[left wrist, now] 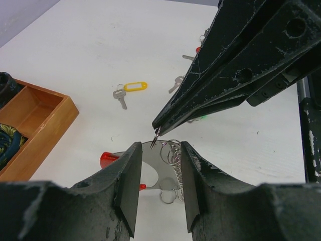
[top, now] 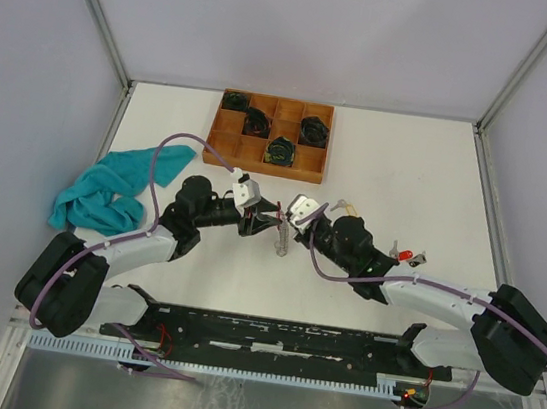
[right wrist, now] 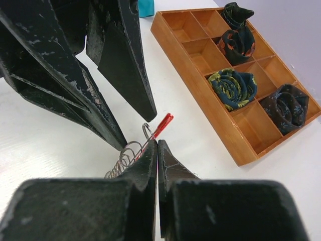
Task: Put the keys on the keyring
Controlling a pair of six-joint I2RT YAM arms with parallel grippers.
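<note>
Two black pincers are meeting tip to tip over the white table in the top view. The left pincer and the right pincer are facing each other, and the silver coiled-wire keyring is standing just below their tips. Small silver metal keys with coloured plastic tags are lying on the table well to the right of the right pincer, apart from the keyring. A brown wooden compartment tray holding dark rolled bundles is sitting beyond both pincers. A crumpled teal cloth is lying far to the left of the left pincer.

Seen from the left wrist, the left pincer is standing open, its fingers flanking the keyring; whether either one is touching the coils cannot be told. The right pincer is pointing almost level at the keyring from the far side with its jaws closed. A thin sliver of wire is showing at its tip, though whether it is pinched is unclear. Beyond the left pincer, a silver key with a yellow tag is lying flat, with another silver key near it.

Seen from the right wrist, the right pincer is pressing its jaws together with no gap. The keyring is sitting just beside its tips, and a slim red plastic stick is slanting away just ahead. The left pincer is hanging opposite, fingers apart. The tray is lying ahead and to the right.
</note>
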